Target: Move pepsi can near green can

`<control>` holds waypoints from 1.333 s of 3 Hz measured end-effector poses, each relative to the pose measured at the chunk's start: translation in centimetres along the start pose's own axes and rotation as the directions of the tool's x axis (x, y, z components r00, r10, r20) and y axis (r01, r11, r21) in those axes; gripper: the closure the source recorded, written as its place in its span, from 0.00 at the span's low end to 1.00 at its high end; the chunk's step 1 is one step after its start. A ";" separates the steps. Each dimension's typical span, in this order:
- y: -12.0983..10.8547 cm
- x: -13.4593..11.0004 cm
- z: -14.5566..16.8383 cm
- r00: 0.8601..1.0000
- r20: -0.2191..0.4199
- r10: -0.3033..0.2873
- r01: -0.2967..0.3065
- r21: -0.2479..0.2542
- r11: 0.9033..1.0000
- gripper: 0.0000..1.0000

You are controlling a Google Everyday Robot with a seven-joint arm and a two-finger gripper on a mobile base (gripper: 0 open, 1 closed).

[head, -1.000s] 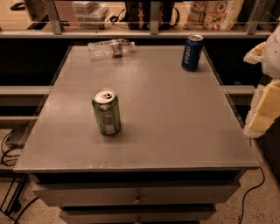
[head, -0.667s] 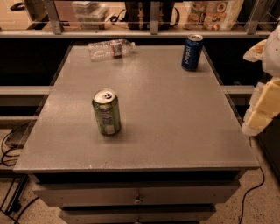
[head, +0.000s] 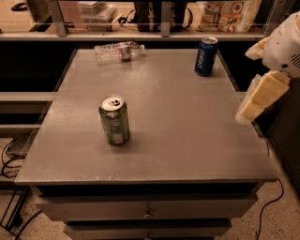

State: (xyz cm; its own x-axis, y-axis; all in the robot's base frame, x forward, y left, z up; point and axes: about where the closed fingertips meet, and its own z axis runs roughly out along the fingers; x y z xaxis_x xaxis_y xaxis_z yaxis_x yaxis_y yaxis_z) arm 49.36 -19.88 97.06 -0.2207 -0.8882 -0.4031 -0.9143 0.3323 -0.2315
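Observation:
The pepsi can (head: 206, 56), dark blue with white lettering, stands upright at the far right of the grey table (head: 178, 140). The green can (head: 114, 120) stands upright left of the table's middle, well apart from the pepsi can. My gripper (head: 245, 86), with cream-coloured fingers (head: 262, 96), hangs over the table's right edge, nearer than the pepsi can and to its right. It is open and holds nothing.
A clear plastic bottle (head: 118, 50) lies on its side at the table's far left. A shelf with bags and boxes (head: 229, 11) runs behind the table. Drawers (head: 147, 211) sit below the front edge. Cables (head: 9, 157) lie on the floor at left.
My gripper has moved left and farther in over the table's right edge. Both cans and the bottle have not moved.

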 end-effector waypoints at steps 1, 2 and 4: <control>-3.6 -0.9 1.6 0.997 0.059 0.057 -0.060 0.039 0.997 0.00; -8.5 -1.8 3.2 0.984 0.122 0.130 -0.139 0.061 0.988 0.00; -9.1 -1.8 3.9 0.975 0.168 0.148 -0.163 0.076 0.984 0.00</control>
State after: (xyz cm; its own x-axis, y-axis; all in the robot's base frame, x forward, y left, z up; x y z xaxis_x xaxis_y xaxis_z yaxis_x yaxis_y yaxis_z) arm 59.37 -20.08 96.46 -0.2935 -0.7630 -0.5759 -0.8380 0.4953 -0.2291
